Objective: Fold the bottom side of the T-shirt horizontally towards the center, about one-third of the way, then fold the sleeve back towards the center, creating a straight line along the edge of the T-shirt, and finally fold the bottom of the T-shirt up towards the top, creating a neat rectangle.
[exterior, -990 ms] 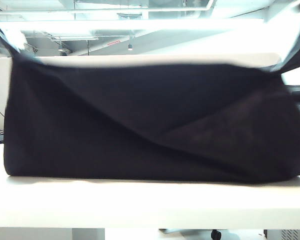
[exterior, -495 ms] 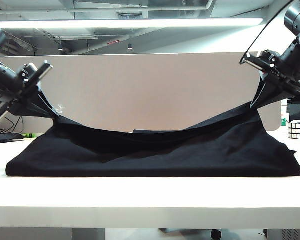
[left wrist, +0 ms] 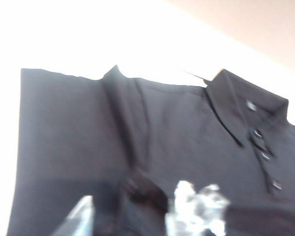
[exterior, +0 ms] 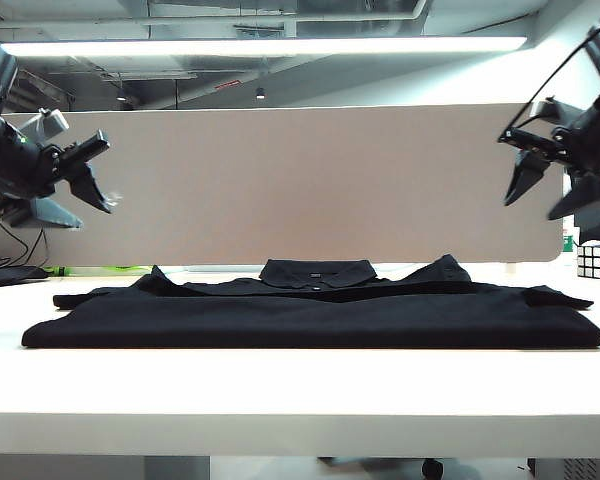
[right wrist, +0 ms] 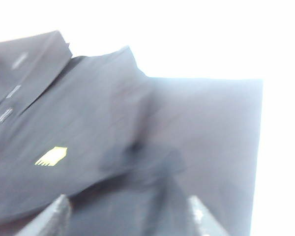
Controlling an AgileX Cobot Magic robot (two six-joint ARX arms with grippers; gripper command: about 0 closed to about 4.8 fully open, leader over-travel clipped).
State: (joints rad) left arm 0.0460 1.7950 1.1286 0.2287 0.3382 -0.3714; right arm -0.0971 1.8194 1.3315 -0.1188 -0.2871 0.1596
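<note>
Currently: T-shirt (exterior: 310,318) flat on table (exterior: 300,395), long axis side to side, collar (exterior: 317,270) far. Your left gripper (exterior: 88,178) and right gripper (exterior: 540,180) both spread, empty, high over opposite shirt ends, equally near.

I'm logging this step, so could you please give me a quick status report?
Left gripper and right gripper open, raised clear at either side, holding nothing. T-shirt lying folded flat on table. Nothing in the way; cube off at far right.

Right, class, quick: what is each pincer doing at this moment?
Left pincer: open, holding nothing, raised above the shirt.
Right pincer: open, holding nothing, raised above the shirt.
</note>
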